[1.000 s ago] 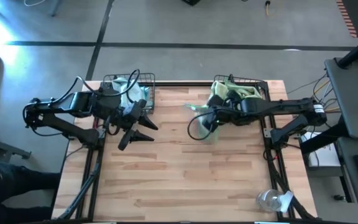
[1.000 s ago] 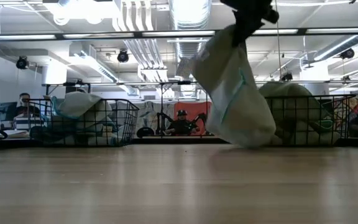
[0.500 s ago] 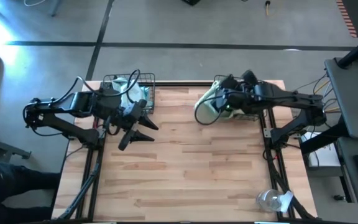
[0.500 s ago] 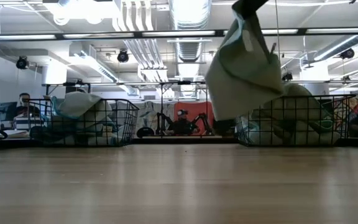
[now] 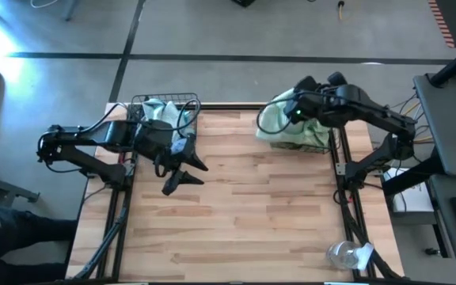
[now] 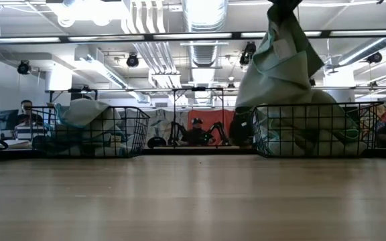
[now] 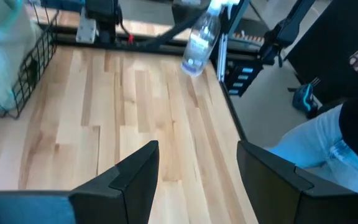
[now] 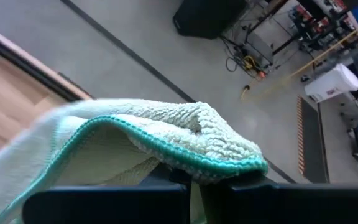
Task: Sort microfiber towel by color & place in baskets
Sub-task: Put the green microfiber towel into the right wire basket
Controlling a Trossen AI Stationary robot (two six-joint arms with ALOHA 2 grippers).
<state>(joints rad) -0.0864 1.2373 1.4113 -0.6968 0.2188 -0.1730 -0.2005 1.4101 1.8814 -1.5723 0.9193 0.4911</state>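
My right gripper (image 5: pixel 295 112) is shut on a pale green microfiber towel (image 5: pixel 272 119) with a teal hem, high above the left end of the right wire basket (image 5: pixel 323 144). That basket holds more pale green towels (image 6: pixel 313 120). The held towel hangs in the low view (image 6: pixel 277 70). My left gripper (image 5: pixel 182 170) is open and empty over the table, just near of the left basket (image 5: pixel 187 103), which holds a heap of pale towels (image 6: pixel 86 112). My right gripper pinches a bunched fold of the green towel at its hemmed edge (image 8: pixel 185 158) between its two fingers; several layers lie there. The towel hangs slack below the gripper, clear of the table. Its lower end (image 6: pixel 246 104) is level with the right basket's rim; whether it touches the rim I cannot tell.
A clear plastic bottle (image 5: pixel 347 255) lies at the table's near right corner; it also shows in the left wrist view (image 7: pixel 199 43). Bare wood (image 5: pixel 244 214) spreads between and in front of the baskets. People sit in the room beyond the table.
My right gripper has risen and gone toward the table's far right, carrying the green towel from low over the table's middle up above the right basket. The towel's lower end has come off the table. My left gripper has shifted a little toward the table's right.
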